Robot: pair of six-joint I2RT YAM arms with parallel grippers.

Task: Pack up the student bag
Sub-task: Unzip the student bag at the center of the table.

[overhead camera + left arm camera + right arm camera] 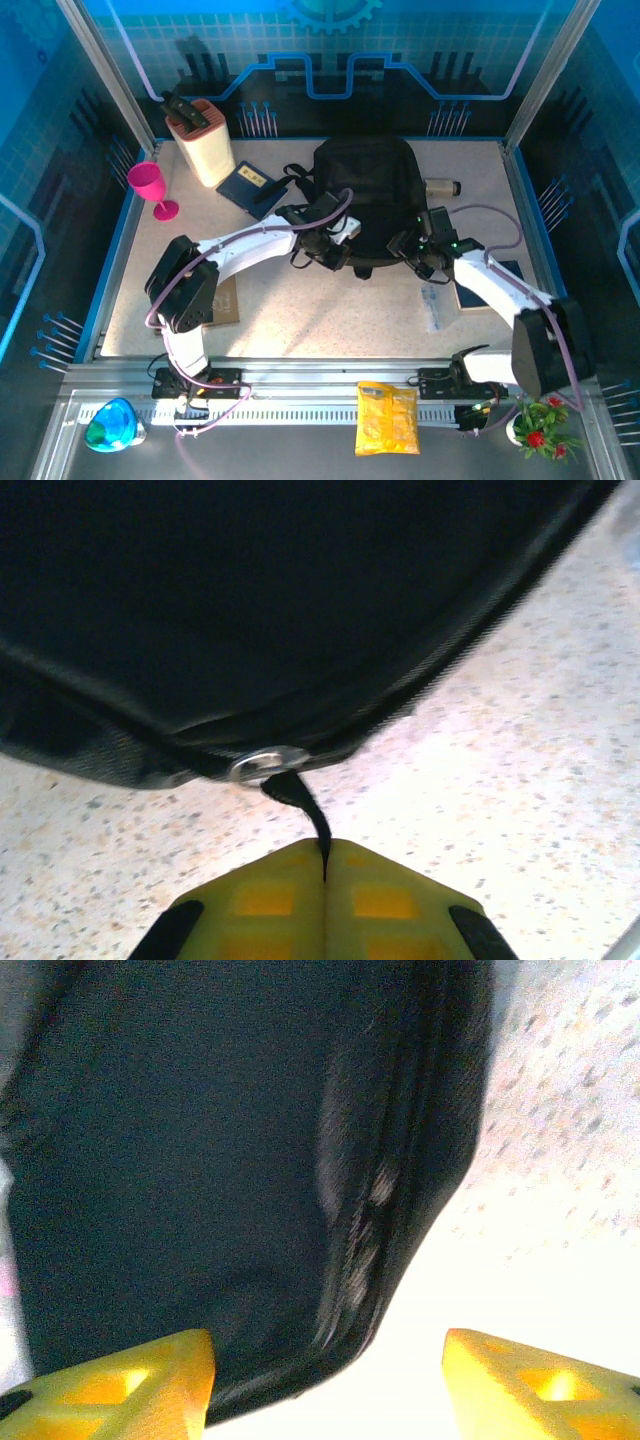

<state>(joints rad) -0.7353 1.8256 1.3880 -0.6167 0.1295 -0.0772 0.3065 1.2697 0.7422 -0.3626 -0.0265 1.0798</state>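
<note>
The student bag [365, 190], a large black fabric backpack, lies at the middle back of the table. My left gripper [335, 250] is at its near left edge. In the left wrist view this gripper [325, 855] is shut on a thin black zipper pull [305, 802] that hangs from a metal ring [268, 763] on the bag's seam. My right gripper [415, 252] is at the bag's near right corner. In the right wrist view it [325, 1365] stands open, with the bag's zippered corner [350, 1290] just ahead of the gap and nothing held.
A dark blue notebook [250, 187], a knife block [205, 140] and a pink goblet [150, 185] stand at the back left. A beige cylinder [440, 187] lies right of the bag. A clear packet [435, 305] and a dark book [490, 290] lie near the right arm. A yellow pouch [388, 417] sits on the front rail.
</note>
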